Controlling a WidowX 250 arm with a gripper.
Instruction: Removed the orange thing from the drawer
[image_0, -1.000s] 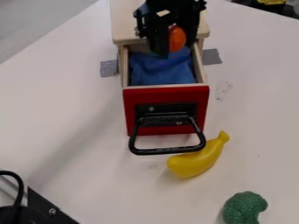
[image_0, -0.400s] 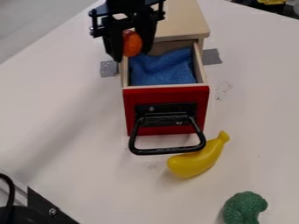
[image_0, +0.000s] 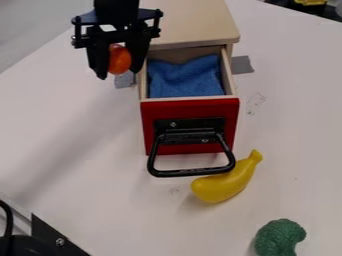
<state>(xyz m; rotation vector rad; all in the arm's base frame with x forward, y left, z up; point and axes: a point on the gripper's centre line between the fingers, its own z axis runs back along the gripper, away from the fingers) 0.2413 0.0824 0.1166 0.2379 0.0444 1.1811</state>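
My gripper hangs at the upper left, just left of the drawer's back part, with its fingers closed around the orange thing, a rounded object held above the table. The drawer stands pulled out from its wooden cabinet; it has a red front and a black loop handle. Inside it lies a crumpled blue cloth.
A yellow banana lies by the drawer's handle, and green broccoli sits at the lower right. Black equipment occupies the lower left corner. Grey tape marks the white table beside the cabinet.
The gripper has moved left from over the drawer to beside it, carrying the orange thing along. Drawer, cloth, banana and broccoli have stayed put.
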